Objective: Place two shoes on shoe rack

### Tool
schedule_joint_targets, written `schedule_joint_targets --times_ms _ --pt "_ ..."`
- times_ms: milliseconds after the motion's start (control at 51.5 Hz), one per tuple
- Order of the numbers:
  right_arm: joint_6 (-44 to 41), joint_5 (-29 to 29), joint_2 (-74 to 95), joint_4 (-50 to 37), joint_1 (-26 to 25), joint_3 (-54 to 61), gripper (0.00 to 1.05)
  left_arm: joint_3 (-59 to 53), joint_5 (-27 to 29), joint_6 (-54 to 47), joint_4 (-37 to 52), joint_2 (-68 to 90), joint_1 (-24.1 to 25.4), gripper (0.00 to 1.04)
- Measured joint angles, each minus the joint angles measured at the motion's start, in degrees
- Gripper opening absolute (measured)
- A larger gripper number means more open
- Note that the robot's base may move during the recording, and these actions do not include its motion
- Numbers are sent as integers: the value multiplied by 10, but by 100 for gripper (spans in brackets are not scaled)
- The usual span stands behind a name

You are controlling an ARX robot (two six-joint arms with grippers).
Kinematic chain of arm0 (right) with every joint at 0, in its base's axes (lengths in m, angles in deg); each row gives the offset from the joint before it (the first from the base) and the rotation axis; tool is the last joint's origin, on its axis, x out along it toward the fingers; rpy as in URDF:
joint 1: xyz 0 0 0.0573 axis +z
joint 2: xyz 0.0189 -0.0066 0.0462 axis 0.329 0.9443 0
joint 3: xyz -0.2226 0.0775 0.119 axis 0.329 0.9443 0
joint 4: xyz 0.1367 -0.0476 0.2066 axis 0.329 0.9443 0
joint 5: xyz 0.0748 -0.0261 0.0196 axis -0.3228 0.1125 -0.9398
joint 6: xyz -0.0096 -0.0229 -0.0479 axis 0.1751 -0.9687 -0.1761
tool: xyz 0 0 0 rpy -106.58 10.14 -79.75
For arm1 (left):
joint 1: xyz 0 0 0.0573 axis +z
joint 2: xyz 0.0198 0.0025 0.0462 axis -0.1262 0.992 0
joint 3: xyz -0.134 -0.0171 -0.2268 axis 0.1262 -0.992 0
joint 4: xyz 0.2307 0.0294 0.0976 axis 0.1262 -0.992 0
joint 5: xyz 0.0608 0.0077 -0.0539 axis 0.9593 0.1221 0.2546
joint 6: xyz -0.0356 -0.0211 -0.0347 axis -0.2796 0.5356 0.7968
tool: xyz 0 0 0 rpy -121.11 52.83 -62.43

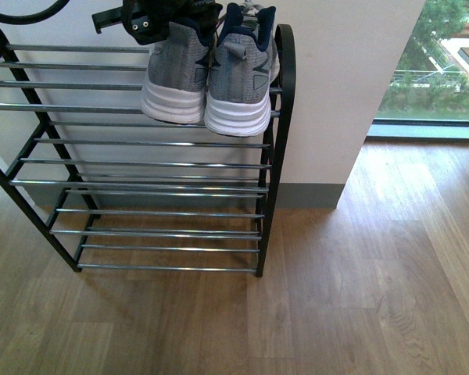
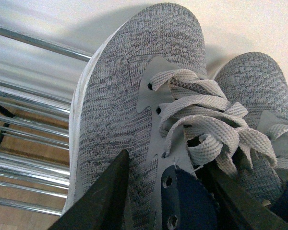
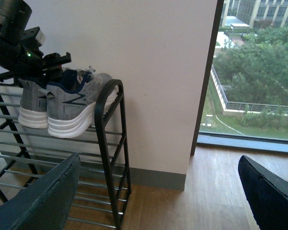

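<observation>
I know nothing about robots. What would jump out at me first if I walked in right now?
A pair of grey sneakers with thick white soles sits side by side at the right end of the black shoe rack's top shelf, heels overhanging the front. The robot's left gripper hangs right over them, its dark fingers on either side of one shoe's laced top. Right of the rack, a tall window shows green trees.

Room setting: plain white wall [image 1: 352, 94] with grey skirting board [image 1: 305, 195]; light brown wood-plank floor [image 1: 359, 297]; tall dark-framed window [image 3: 259, 110] admitting daylight, green trees [image 3: 259, 62] visible outside.
</observation>
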Motion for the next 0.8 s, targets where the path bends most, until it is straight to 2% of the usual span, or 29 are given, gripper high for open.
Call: schedule_joint_targets --times_ms 97,214,253,311,389,447,505,564,602,680,719,797 --pt "0 0 0 0 0 0 95 -37 -24 19 12 -35 0 68" --pt "0 0 0 0 0 0 95 -78 -29 21 30 -74 -3 83" --pt "0 0 0 0 0 0 95 -107 -33 19 39 -103 -5 92" --pt "0 0 0 0 0 0 95 -137 -17 16 47 -133 -7 97" --pt "0 0 0 0 0 0 95 -176 17 -2 60 -171 -10 95" --pt "0 0 0 0 0 0 95 -223 64 -39 101 -209 -12 95" --pt "0 0 0 0 0 0 95 -313 165 -141 216 -270 -14 95" --pt "0 0 0 0 0 0 95 -391 235 -268 351 -312 -13 95" --pt "0 0 0 0 0 0 95 -434 255 -329 436 -332 -10 95" --pt "0 0 0 0 0 0 95 -501 187 -355 487 -380 5 87" --pt "0 0 0 0 0 0 95 -564 130 -347 498 -432 20 79" --pt "0 0 0 0 0 0 95 -643 85 -330 512 -502 38 68"
